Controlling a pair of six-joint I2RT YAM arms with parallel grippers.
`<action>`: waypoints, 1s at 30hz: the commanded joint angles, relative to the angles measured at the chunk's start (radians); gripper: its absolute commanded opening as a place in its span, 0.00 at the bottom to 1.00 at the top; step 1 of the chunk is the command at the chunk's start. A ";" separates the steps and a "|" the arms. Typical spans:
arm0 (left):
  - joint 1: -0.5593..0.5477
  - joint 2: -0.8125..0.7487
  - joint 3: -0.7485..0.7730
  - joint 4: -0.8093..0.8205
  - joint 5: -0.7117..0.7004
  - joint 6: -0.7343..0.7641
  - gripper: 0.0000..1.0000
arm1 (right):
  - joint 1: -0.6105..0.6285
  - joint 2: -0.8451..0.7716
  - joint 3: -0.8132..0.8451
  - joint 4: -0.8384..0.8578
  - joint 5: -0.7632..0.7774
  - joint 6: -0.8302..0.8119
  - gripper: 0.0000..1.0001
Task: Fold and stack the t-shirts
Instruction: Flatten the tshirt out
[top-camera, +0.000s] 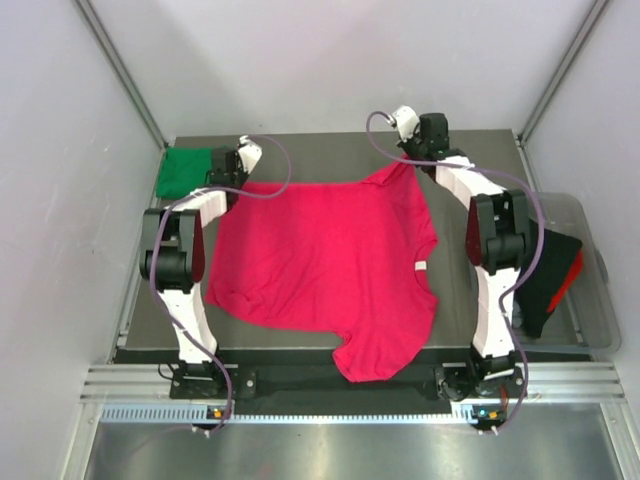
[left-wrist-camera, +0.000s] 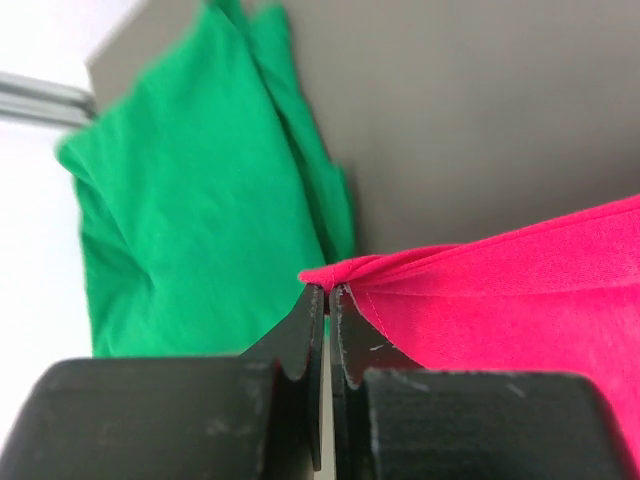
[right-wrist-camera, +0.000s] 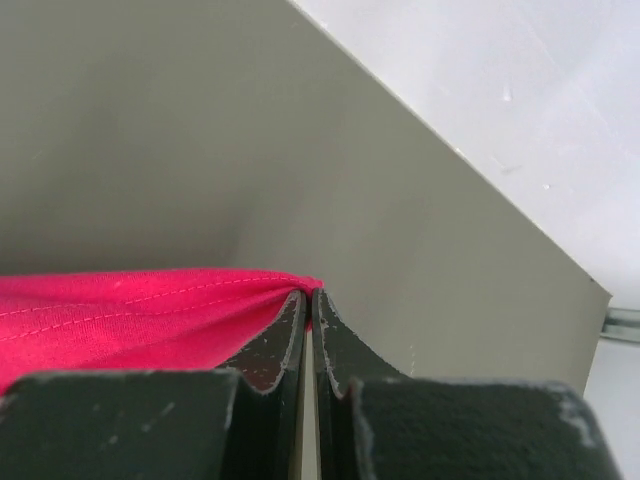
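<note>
- Crimson-pink soft cloth t-shirt: spread sideways on the grey table, neck to your right. Its far edge is held at both ends, probably to keep it taut for a straight fold.
- Left gripper: fingers clamped together on the far hem corner.
- Right gripper: fingers pinched tight on what looks like the far sleeve tip.
- Emerald green cloth t-shirt: folded at the far-left table corner, just beside your left gripper, and likely the base of the stack.
</note>
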 joint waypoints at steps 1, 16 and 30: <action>0.008 0.052 0.091 0.166 -0.041 -0.036 0.00 | 0.005 0.022 0.117 0.176 0.112 0.043 0.00; -0.027 0.258 0.365 0.282 -0.075 -0.025 0.00 | 0.010 0.193 0.395 0.200 0.187 0.014 0.00; -0.044 0.083 0.202 0.256 -0.044 -0.024 0.00 | 0.013 -0.088 -0.009 0.222 0.172 -0.014 0.00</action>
